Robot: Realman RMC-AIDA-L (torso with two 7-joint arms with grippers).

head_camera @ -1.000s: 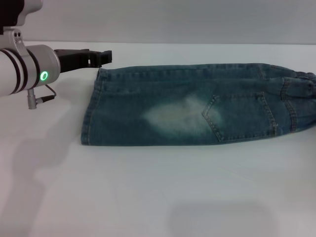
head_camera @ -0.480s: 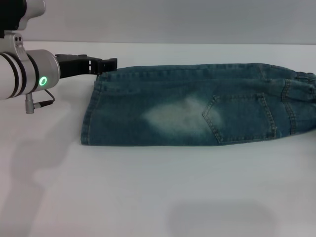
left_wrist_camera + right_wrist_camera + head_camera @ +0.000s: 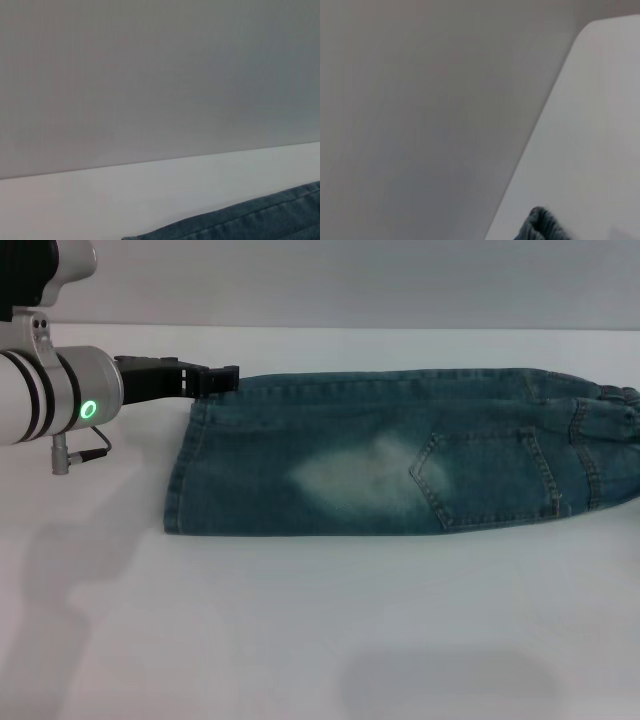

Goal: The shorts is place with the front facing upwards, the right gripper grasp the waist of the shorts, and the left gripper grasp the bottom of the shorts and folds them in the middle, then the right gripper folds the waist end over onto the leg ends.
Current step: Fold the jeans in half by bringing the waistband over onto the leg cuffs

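You have the shorts (image 3: pixel 400 455) lying flat across the middle of the head frame on a smooth white table (image 3: pixel 300 640), already folded lengthwise into one long band. The cloth is mid-blue denim with a pale, cloudy faded patch near its centre, tan stitching along the seams and a five-sided patch pocket toward the right. The leg ends (image 3: pixel 185 465) form the straight, flat stitched edge at the left of the band; the gathered, ruffled waistband (image 3: pixel 615 435) bunches at the far right edge of the frame. The left gripper (image 3: pixel 220 380) sits in the upper left: a silver cylindrical wrist with black bands and a green glowing ring, held roughly level and pointing right, its black prongs reaching the far corner of the hem. You cannot tell from these views whether the prongs are spread or clamped on the cloth. The left wrist view shows only a strip of denim hem against the white table and grey wall. The right gripper is out of every view; its wrist camera catches a dark ruffled scrap of waistband (image 3: pixel 542 227) at the bottom edge.
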